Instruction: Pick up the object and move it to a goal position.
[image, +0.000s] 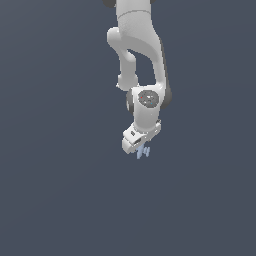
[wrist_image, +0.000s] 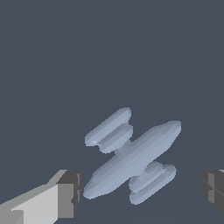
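The object (wrist_image: 133, 157) is a small pale blue piece made of several thin parallel slats, the middle slat the longest. In the wrist view it lies diagonally between my two dark finger pads (wrist_image: 70, 194), and neither pad touches it. My gripper (wrist_image: 140, 189) is open, with a narrow gap on the left of the object and a wider one on the right. In the exterior view the object (image: 144, 152) peeks out just below the white hand, and my gripper (image: 140, 148) sits directly over it. The hand hides part of the object there.
A plain dark blue-grey surface (image: 60, 200) fills both views. The white arm (image: 140, 55) reaches down from the top of the exterior view. No goal marker shows.
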